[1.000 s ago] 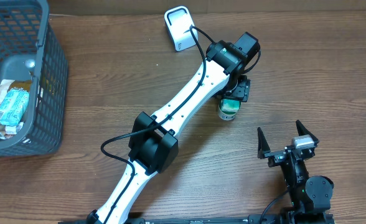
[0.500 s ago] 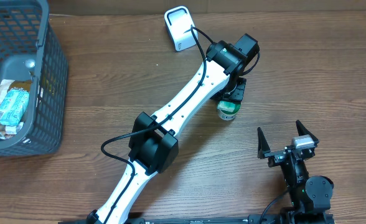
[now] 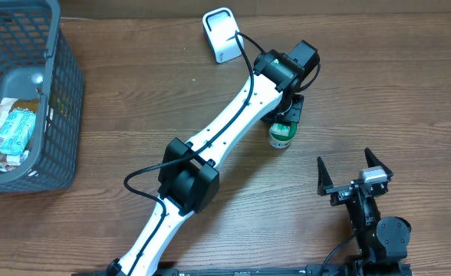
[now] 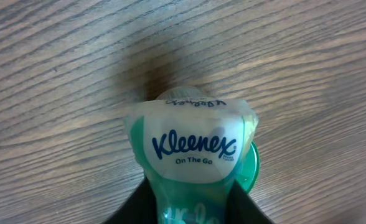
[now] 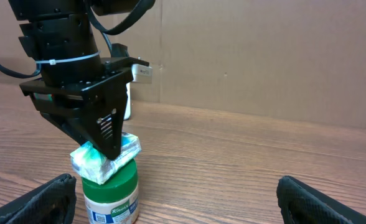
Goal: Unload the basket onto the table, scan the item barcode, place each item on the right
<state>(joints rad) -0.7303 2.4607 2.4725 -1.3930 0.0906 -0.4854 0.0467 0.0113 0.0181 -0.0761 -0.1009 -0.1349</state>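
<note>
The left gripper [image 4: 192, 205] pinches a Kleenex On The Go tissue pack [image 4: 192, 146] by its sides, its 2 fingers pressed against the wrapper. The pack sits tilted on a green-lidded jar [image 5: 111, 196], right of the table's [image 3: 379, 92] centre. The right gripper [image 3: 344, 162] stands spread wide and empty by the near edge.

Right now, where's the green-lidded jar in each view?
Overhead: green-lidded jar right of centre, just below the left gripper.
Left wrist: only its green rim, lower right, behind the Kleenex pack.
Right wrist: lower left, under that pack.
Shared landmark: the left gripper on the pack.
</note>
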